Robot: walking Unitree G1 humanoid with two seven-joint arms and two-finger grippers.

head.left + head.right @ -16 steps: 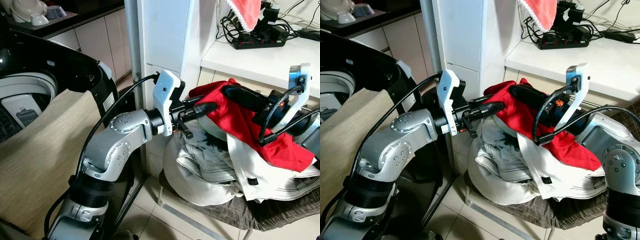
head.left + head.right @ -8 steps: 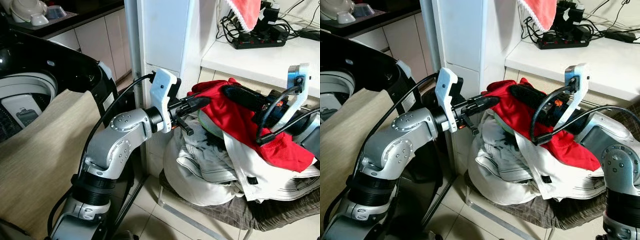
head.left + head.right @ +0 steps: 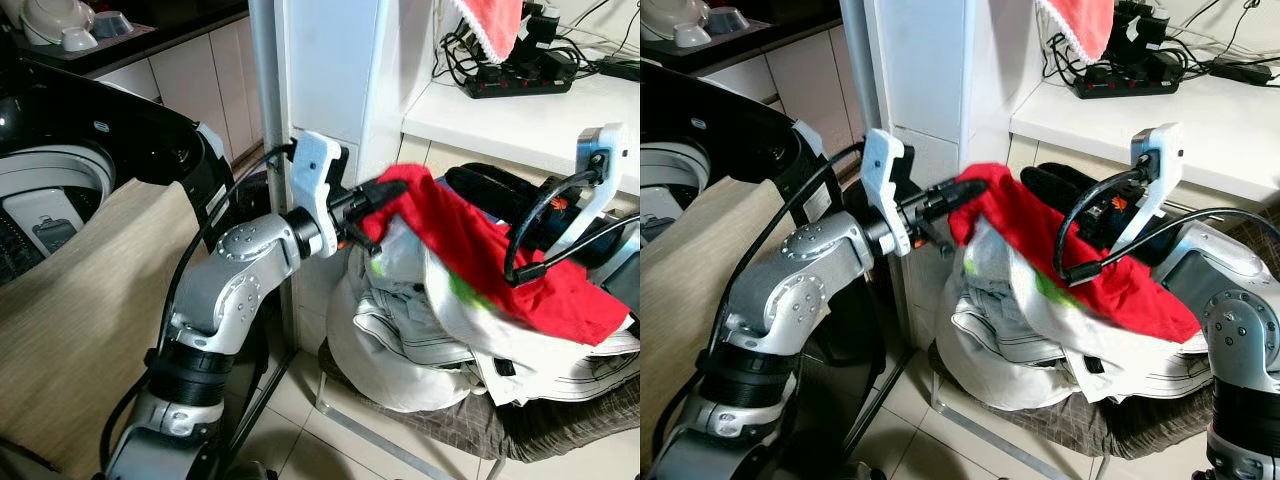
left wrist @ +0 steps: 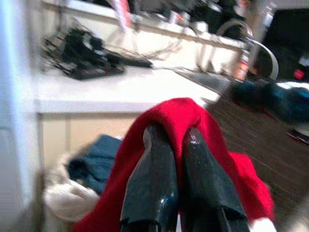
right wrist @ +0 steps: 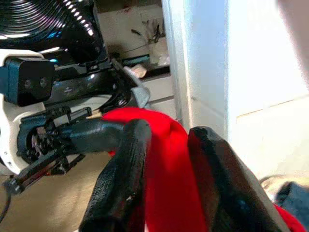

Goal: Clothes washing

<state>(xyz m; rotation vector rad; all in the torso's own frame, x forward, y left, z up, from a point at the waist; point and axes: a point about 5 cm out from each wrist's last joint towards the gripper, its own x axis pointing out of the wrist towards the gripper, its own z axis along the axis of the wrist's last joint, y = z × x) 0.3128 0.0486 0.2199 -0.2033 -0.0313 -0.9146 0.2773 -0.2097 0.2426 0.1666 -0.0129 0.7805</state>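
A red garment lies over a heap of pale laundry on a brown seat. My left gripper is shut on the garment's left end, which bulges over its two black fingertips in the left wrist view. The cloth stretches from there across the heap to my right arm. My right gripper stands open just behind the cloth, and red fabric runs below its spread fingers. A white piece with green marks hangs blurred under the red cloth.
The open top-loading washing machine stands at the left, with a flat beige board in front of it. A white pillar rises behind my left gripper. A power strip with cables sits on the counter at the right.
My left gripper has drawn back to the left with the red garment's end. The cloth has slid off my right gripper's fingers and lifted a white piece.
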